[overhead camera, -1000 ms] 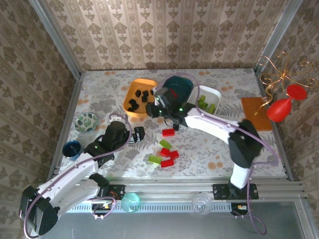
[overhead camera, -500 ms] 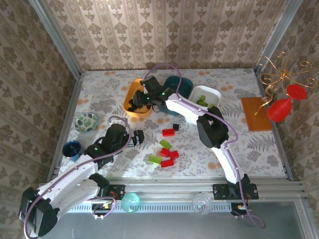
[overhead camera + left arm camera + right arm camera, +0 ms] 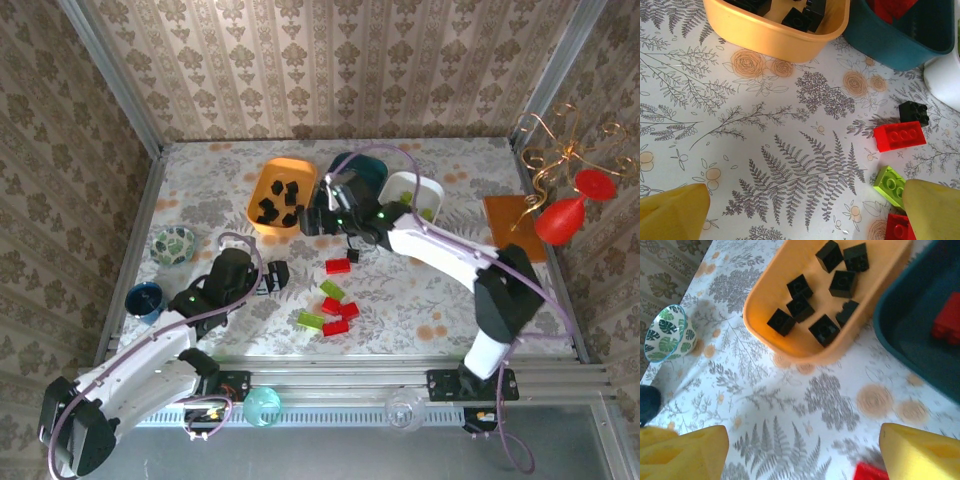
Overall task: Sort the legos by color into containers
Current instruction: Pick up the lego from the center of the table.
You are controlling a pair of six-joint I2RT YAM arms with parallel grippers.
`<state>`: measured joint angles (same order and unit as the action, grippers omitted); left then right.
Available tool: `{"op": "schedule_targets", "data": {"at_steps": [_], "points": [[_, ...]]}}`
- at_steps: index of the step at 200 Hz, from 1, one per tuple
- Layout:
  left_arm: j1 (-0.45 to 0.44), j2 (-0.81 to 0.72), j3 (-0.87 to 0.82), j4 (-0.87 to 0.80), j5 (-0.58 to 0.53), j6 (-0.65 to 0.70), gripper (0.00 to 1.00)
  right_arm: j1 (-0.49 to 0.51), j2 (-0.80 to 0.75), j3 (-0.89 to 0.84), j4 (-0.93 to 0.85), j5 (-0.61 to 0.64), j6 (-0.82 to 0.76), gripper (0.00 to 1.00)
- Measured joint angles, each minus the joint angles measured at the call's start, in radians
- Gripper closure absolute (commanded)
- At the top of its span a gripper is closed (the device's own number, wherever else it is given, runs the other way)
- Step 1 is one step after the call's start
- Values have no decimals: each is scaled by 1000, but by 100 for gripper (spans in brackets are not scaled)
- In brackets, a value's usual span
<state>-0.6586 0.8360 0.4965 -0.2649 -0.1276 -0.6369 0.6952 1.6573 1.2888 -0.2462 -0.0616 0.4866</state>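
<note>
Several black cubes [image 3: 800, 307] lie in the orange tub [image 3: 262, 182]. The dark teal tub [image 3: 362, 168] holds a red brick [image 3: 947, 320], and lime-green bricks sit in the white tub [image 3: 430, 187]. Loose on the table are a black cube [image 3: 914, 112], red bricks [image 3: 899, 136] and green bricks [image 3: 891, 185], also seen from above as a cluster [image 3: 335, 305]. My right gripper [image 3: 312, 222] hovers open and empty just in front of the orange tub, its yellow fingers [image 3: 685, 452] wide apart. My left gripper [image 3: 272, 277] is open and empty, left of the loose bricks, its fingers [image 3: 935, 210] low over the table.
A patterned glass bowl [image 3: 175, 245] and a blue cup [image 3: 145, 298] stand at the left. An orange board [image 3: 515, 228], a red vase [image 3: 565, 215] and a gold wire stand [image 3: 560, 145] occupy the right side. Metal rails edge the table.
Half a second ago my right gripper reached over the orange tub; it has since pulled back to the tub's front right. The left arm has hardly moved.
</note>
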Motion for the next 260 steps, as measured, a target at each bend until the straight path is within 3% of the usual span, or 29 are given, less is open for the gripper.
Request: {"op": "schedule_targets", "data": {"at_steps": [21, 36, 78, 173, 228, 260], "points": [[0, 26, 0, 18, 5, 0, 0, 27, -101, -121, -25, 58, 23, 12], [5, 49, 0, 30, 12, 0, 0, 54, -129, -186, -53, 113, 46, 0], [6, 75, 0, 51, 26, 0, 0, 122, -110, -271, -109, 231, 117, 0], [6, 75, -13, 75, 34, -16, 0, 148, 166, -159, -109, 313, 203, 0], [13, 74, -14, 75, 34, -19, 0, 126, 238, -118, -98, 317, 224, 13], [19, 72, -14, 74, 35, -19, 0, 116, 249, -117, -100, 320, 222, 28]]}}
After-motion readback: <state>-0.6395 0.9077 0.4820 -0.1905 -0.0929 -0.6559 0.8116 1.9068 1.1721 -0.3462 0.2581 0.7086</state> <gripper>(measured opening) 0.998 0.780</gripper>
